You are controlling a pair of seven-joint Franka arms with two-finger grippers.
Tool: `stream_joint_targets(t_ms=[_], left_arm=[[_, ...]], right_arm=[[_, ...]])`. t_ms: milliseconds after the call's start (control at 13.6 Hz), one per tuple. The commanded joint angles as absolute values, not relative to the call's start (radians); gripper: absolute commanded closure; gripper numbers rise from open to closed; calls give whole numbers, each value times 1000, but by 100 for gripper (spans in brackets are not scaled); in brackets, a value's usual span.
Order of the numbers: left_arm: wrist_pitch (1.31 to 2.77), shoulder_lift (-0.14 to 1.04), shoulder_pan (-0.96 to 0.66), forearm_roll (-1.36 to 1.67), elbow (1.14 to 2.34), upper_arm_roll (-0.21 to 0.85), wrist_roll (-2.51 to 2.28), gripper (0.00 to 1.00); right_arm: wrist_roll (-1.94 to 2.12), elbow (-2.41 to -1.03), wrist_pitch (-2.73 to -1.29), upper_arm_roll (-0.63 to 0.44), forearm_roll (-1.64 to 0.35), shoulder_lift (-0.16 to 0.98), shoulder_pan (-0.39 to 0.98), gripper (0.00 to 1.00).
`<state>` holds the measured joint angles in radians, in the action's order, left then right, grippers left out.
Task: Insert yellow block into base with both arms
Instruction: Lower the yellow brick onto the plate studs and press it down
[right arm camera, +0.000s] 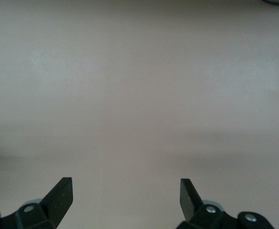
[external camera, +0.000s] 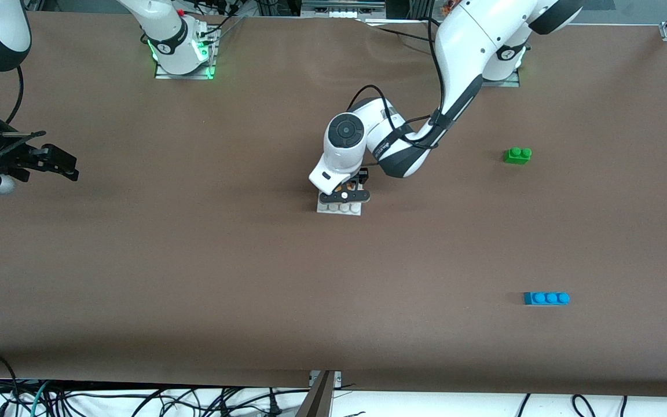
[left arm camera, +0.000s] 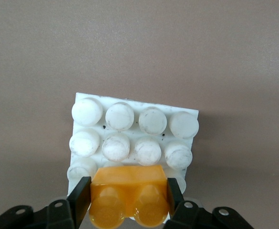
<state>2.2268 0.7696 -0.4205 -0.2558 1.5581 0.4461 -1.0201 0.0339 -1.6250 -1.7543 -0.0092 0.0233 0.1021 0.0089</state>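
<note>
Brown table (external camera: 194, 278), base (external camera: 339, 208) mid-table, well off every edge. Left gripper (left arm camera: 129, 202) clamps the yellow block (left arm camera: 129, 195) on the base; right gripper (right arm camera: 126, 196) waits wide open, holding nothing, over the table's right-arm end.

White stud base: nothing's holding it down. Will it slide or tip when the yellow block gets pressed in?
Probably stiff: the white stud base looks like moulded plastic, flat on the table. It may slide, since nothing visibly pins it and the right pincer waits open over bare table. Tipping seems possible: the left pincer holds the yellow block over an edge row.
</note>
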Motion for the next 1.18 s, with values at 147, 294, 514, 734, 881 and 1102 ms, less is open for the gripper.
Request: stream_joint_targets(t_ms=[147, 294, 514, 734, 881, 1102], left_arm=[[2295, 804, -430, -282, 1574, 414, -1031, 64], [2293, 798, -428, -282, 1580, 414, -1029, 64], [2293, 792, -429, -282, 1592, 416, -1040, 50], [2269, 767, -423, -279, 1591, 419, -1045, 0], [2234, 747, -420, -278, 1580, 419, -1045, 0], [2159, 701, -393, -232, 1540, 422, -1040, 0]], right_arm=[[25, -1611, -1740, -2, 37, 106, -2, 0], [25, -1611, -1740, -2, 37, 106, -2, 0], [26, -1611, -1738, -2, 37, 106, -2, 0], [25, -1611, -1738, -2, 35, 106, -2, 0], [25, -1611, -1738, -2, 37, 106, -2, 0], [25, -1611, -1738, -2, 37, 106, -2, 0]])
